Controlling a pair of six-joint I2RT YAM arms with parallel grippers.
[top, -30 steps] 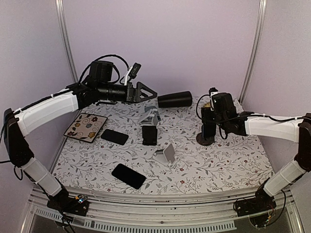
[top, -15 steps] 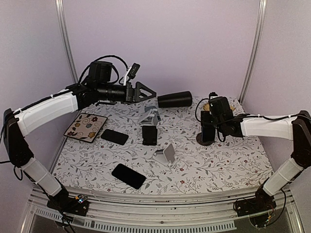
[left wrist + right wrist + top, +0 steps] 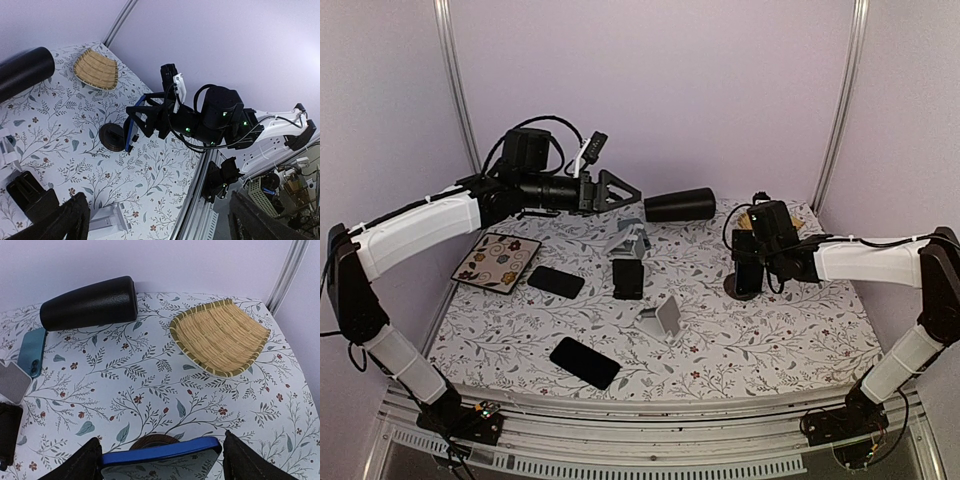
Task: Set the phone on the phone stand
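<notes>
My right gripper [image 3: 748, 262] is opening to release a blue phone [image 3: 160, 452], its fingers still at the two ends of the phone, which is on edge. The phone hangs just over a round dark phone stand [image 3: 157, 441] on the right side of the table [image 3: 790, 330]; I cannot tell whether they touch. The left wrist view shows the same phone [image 3: 131, 135] beside the stand's base [image 3: 112, 137]. My left gripper [image 3: 625, 190] is open and empty, held high over the back middle of the table.
A black cylinder [image 3: 680, 205] and a wicker basket [image 3: 220, 335] lie at the back. Two dark phones [image 3: 556, 281] [image 3: 585, 362], a black stand [image 3: 628, 278], a white stand [image 3: 662, 318], a grey stand [image 3: 628, 238] and a patterned tile [image 3: 497, 260] lie left of centre.
My right gripper has moved down and slightly left with the blue phone, bringing it closer to the round stand. The left arm has not moved.
</notes>
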